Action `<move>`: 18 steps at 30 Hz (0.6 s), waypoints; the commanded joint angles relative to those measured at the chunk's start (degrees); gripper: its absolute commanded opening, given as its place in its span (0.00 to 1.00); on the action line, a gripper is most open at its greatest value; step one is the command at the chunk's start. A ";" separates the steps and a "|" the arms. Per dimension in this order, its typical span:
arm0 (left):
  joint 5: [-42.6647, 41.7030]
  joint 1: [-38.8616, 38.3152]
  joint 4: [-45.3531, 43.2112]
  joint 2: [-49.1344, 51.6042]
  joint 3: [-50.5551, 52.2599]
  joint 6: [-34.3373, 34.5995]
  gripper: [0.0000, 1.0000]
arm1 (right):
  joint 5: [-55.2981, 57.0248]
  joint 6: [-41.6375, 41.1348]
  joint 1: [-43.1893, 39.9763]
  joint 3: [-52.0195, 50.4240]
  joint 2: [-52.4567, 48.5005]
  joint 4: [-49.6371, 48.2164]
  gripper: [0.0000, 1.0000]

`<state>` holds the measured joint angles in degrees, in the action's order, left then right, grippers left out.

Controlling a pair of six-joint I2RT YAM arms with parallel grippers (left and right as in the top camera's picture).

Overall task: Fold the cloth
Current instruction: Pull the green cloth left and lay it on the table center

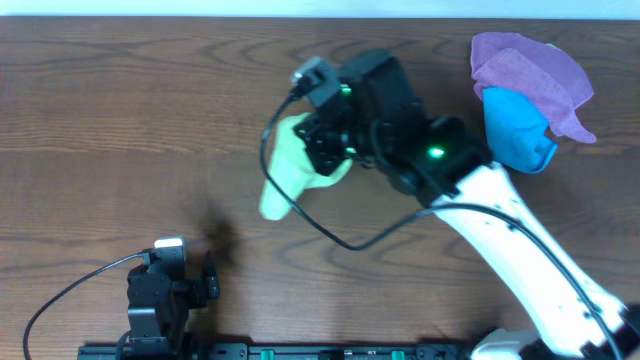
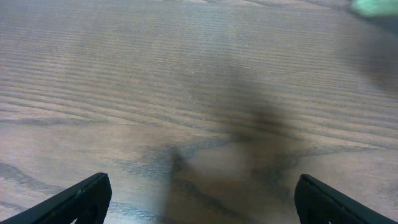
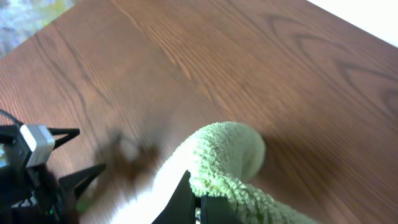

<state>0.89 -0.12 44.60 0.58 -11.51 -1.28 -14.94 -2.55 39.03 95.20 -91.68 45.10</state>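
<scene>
The light yellow-green cloth hangs bunched over the middle of the wooden table, partly hidden under my right arm. My right gripper is shut on the cloth's edge and holds it lifted. In the right wrist view the fingers pinch the fuzzy cloth, which droops in a rolled lobe above the table. My left gripper rests at the front left, far from the cloth. Its fingers are open and empty over bare wood. A corner of the cloth shows in the left wrist view.
A purple cloth and a bright blue cloth lie bunched at the back right. The right arm's black cable loops over the table in front of the cloth. The table's far edge shows in the right wrist view.
</scene>
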 commanded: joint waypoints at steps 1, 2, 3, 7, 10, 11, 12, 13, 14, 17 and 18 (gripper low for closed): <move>0.59 -0.31 1.88 -0.33 1.22 0.44 0.95 | 1.09 -0.39 0.42 0.74 -3.67 -1.90 0.01; 0.61 -0.31 1.86 -0.33 1.22 0.44 0.95 | 2.93 -0.37 0.00 0.74 -4.76 -1.77 0.01; 0.59 -0.31 1.88 -0.33 1.22 0.44 0.95 | 5.11 -0.35 -0.61 0.74 -5.86 -1.03 0.01; 0.59 -0.31 1.86 -0.33 1.22 0.44 0.95 | 17.55 -0.39 -6.10 0.74 -9.84 6.10 0.01; 0.59 -0.31 1.86 -0.33 1.22 0.44 0.95 | 17.59 -0.44 -11.08 0.83 -9.66 9.92 0.99; 0.59 -0.31 1.86 -0.33 1.22 0.44 0.95 | 17.00 -0.87 -12.72 0.85 -8.96 11.17 0.99; 0.59 -0.31 1.86 -0.33 1.22 0.44 0.95 | 16.48 -1.81 -13.99 0.85 -8.20 12.17 0.99; 0.61 -0.31 1.86 -0.33 1.22 0.44 0.95 | 15.43 -2.62 -15.32 0.85 -7.19 13.33 0.99; 0.61 -0.31 1.88 -0.33 1.22 0.44 0.95 | 14.12 -2.58 -16.41 0.85 -6.19 14.25 0.99; 0.59 -0.31 1.88 -0.33 1.22 0.44 0.95 | 12.00 -2.56 -17.81 0.85 -3.74 16.09 0.99; 0.59 -0.31 1.88 -0.33 1.22 0.44 0.95 | 11.69 -2.56 -18.01 0.85 -3.19 16.57 0.99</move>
<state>0.89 -0.12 44.60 0.58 -11.51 -1.28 -1.04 -4.01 21.12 95.15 -98.30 60.95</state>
